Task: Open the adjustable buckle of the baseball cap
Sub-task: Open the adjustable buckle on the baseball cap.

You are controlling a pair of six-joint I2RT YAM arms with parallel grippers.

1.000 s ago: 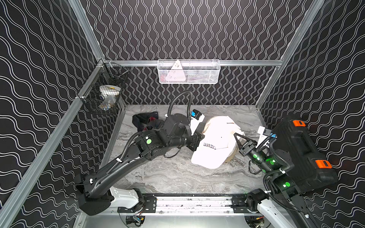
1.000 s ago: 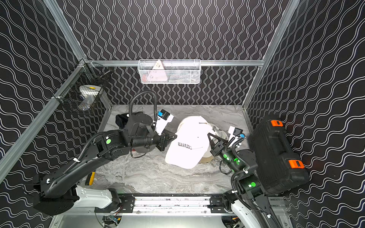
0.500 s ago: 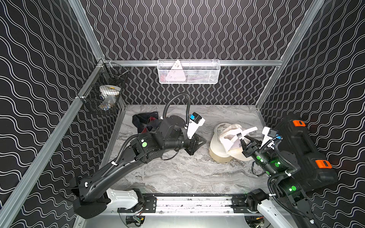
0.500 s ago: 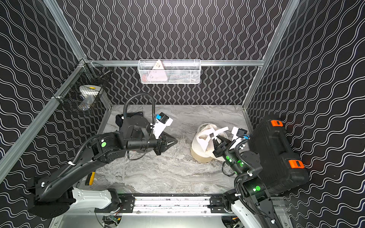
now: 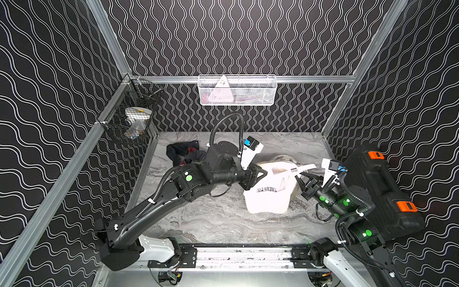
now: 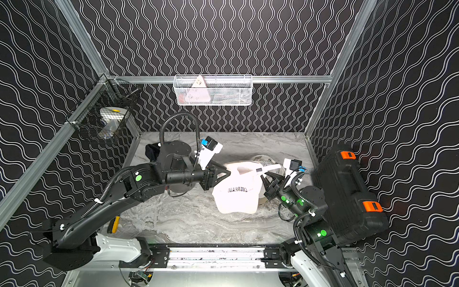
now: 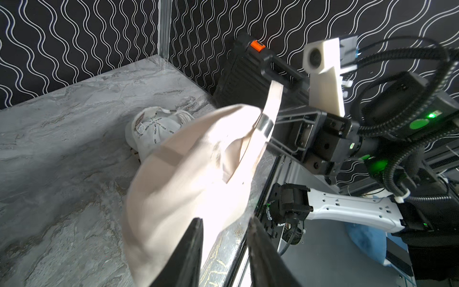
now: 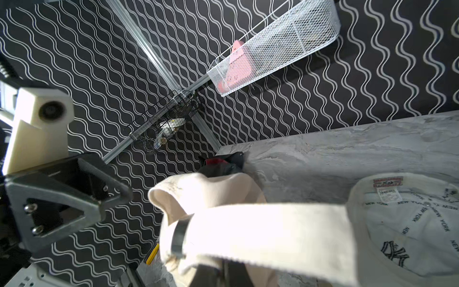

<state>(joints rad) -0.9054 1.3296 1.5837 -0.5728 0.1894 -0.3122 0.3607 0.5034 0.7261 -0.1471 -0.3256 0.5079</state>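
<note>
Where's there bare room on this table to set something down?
Bare marble tabletop lies in front, between the cream Colorado baseball cap and the metal front rail. Another strip runs along the back wall, right of the dark crumpled cloth. Crowded: middle and right, with the left gripper, right gripper, white New York cap and black plastic case.

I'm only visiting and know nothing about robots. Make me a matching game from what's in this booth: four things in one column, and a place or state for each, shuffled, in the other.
Things:
1. Colorado cap
2. New York cap
3. white mesh basket
4. black case

Places or states:
a. hanging high at the rear
b. orange latches, standing at the robot's right side
c. lying with its inside facing up
d. raised at the back, brim hanging downward

Pairs: 1-d, 2-c, 3-a, 4-b
</note>
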